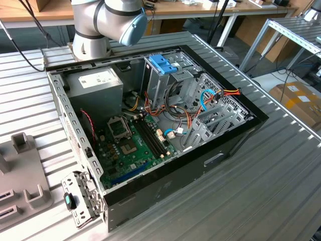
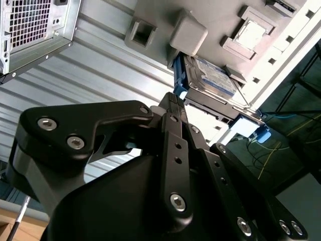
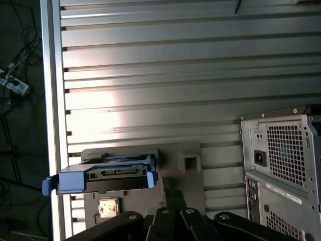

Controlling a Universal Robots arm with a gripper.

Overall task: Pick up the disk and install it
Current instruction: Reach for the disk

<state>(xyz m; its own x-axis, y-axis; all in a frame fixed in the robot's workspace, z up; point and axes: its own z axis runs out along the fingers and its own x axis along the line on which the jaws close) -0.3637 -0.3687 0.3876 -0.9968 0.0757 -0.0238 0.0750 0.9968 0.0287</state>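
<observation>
The disk (image 2: 213, 75) lies on a grey fixture plate (image 2: 145, 32) near the table's edge. Its white label with blue marks faces the camera in the second wrist view. In the first wrist view the disk (image 3: 105, 174) shows end-on, with blue plastic rails along its sides. My gripper (image 2: 173, 103) hangs above the plate, close beside one blue rail of the disk; in the first wrist view the gripper (image 3: 170, 195) sits just to the side of the disk. It does not touch the disk.
The open computer case (image 1: 150, 125) lies on the ribbed metal table (image 1: 281, 175) with its motherboard exposed. Inside it stand a metal drive cage topped by a blue bracket (image 1: 163, 63) and a grey power-supply box (image 1: 95, 83). The case's rear (image 3: 281, 165) is near the fixture plate (image 1: 20, 165).
</observation>
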